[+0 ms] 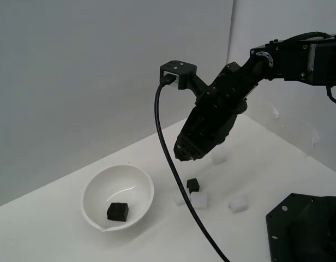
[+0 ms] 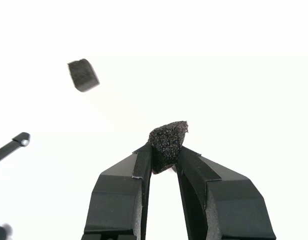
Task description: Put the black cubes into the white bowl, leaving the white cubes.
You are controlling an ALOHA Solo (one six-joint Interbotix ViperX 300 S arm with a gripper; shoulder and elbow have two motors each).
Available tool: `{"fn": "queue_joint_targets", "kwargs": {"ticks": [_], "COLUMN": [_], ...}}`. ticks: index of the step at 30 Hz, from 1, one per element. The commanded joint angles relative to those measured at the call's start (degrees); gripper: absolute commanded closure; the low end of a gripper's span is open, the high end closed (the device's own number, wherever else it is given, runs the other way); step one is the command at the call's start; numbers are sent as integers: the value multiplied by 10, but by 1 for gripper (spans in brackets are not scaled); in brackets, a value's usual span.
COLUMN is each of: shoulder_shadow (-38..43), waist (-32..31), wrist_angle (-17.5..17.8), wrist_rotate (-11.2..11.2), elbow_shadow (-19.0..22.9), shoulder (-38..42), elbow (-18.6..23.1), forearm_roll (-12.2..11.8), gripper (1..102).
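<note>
While the gripper [image 2: 164,156] hangs above the table [image 1: 59,229], I read its fingers pinching one black cube [image 2: 167,145]. A second black cube [image 1: 117,210] lies inside the white bowl [image 1: 97,188]; a third black cube [image 1: 193,185] rests among white cubes [image 1: 199,200].

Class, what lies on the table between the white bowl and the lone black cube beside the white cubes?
Bare table, with a black cable hanging in front, in the exterior view, between white bowl and black cube.
</note>
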Motion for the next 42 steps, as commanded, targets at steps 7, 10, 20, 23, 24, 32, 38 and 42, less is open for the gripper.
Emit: {"fn": "queue_joint_targets", "kwargs": {"ticks": [7,10,20,23,24,32,38,42], "shoulder_shadow": [-28,-47,-99,-110,-113,-134,-142,-142], "waist": [-66,-82,-135,-149,-155,-165,-164,-164], "wrist_angle": [-4,-4,-9,-16,-18,-20,-20,-20], "wrist_rotate": [5,4,4,4,4,4,5,6], "elbow_shadow": [-65,-82,-127,-139,-142,-156,-157,-153], "shoulder": [-30,-49,-102,-113,-117,-138,-146,-146], "elbow": [-61,-76,-123,-134,-138,-153,-153,-149], "forearm_roll": [-28,-36,-57,-65,-66,-69,-69,-65], "gripper": [94,94,94,94,94,58,36,36]}}
